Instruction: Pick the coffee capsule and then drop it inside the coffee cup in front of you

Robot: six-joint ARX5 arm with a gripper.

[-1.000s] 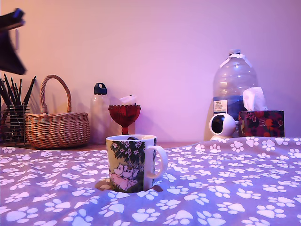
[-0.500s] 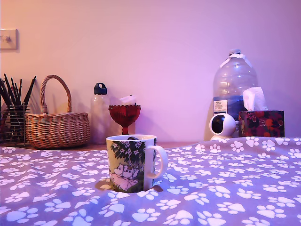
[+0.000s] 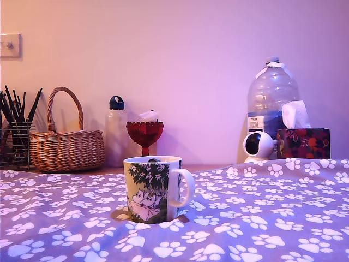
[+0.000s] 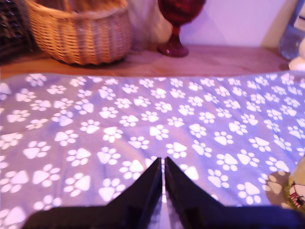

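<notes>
The coffee cup (image 3: 152,189), a white mug with dark green foliage and pale cartoon figures, stands upright on the paw-print cloth (image 3: 262,218), its handle toward the exterior view's right. A small dark bump (image 3: 153,160) peeks over its rim; I cannot tell whether it is the coffee capsule, which shows nowhere else. In the wrist view my gripper (image 4: 163,162) hovers over the cloth with its black fingers closed together and nothing between them. A sliver of the cup (image 4: 296,190) sits at that picture's edge. The exterior view does not show the gripper.
Along the back on a wooden surface stand a wire holder of pencils (image 3: 13,136), a wicker basket (image 3: 66,148), a water bottle (image 3: 115,131), a red glass goblet (image 3: 144,134), a white round camera (image 3: 257,146), a large water jug (image 3: 271,95) and a tissue box (image 3: 302,142).
One second ago a dark part of the arm showed at the exterior view's upper left; it has left that view, uncovering a wall switch. The cup has not moved.
</notes>
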